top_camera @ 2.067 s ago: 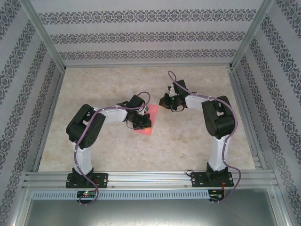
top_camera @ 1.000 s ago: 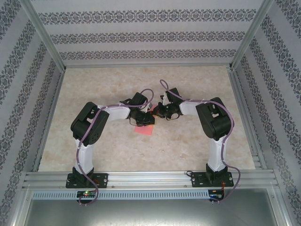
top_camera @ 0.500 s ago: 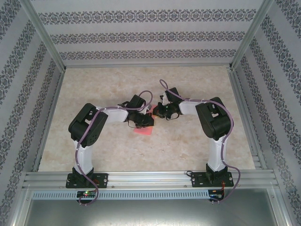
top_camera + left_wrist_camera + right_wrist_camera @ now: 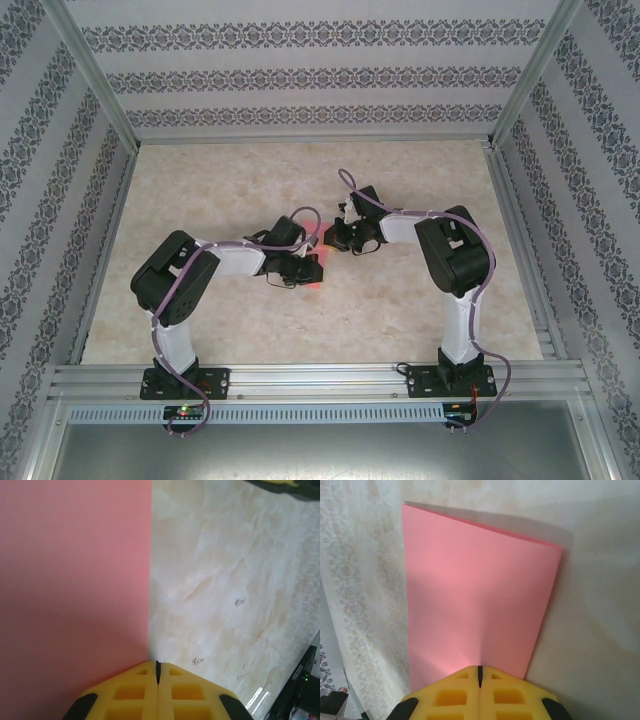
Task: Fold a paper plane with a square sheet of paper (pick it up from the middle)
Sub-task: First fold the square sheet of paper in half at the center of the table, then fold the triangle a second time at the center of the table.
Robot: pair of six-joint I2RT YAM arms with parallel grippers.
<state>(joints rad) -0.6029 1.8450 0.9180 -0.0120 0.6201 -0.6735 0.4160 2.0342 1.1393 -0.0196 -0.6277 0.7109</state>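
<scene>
Resting surface: table (image 4: 210, 190), beige marbled top, smooth and faintly glossy.
Paper: salmon-pink sheet of paper (image 4: 475, 595), thin, matte, unmarked; straight-edged oblong outline, one long edge slightly lifted above its shadow.
Left gripper (image 4: 157, 667): yellow moulded fingers pressed together; tips meet a straight edge of the sheet; a pinch cannot be confirmed.
Right gripper (image 4: 480, 670): yellow fingers together; tips overlap a short edge of the sheet.
Location: sheet at table centre, between both grippers.

Square sheet of paper (image 4: 316, 272) mostly hidden from above, cropped in left wrist view
</scene>
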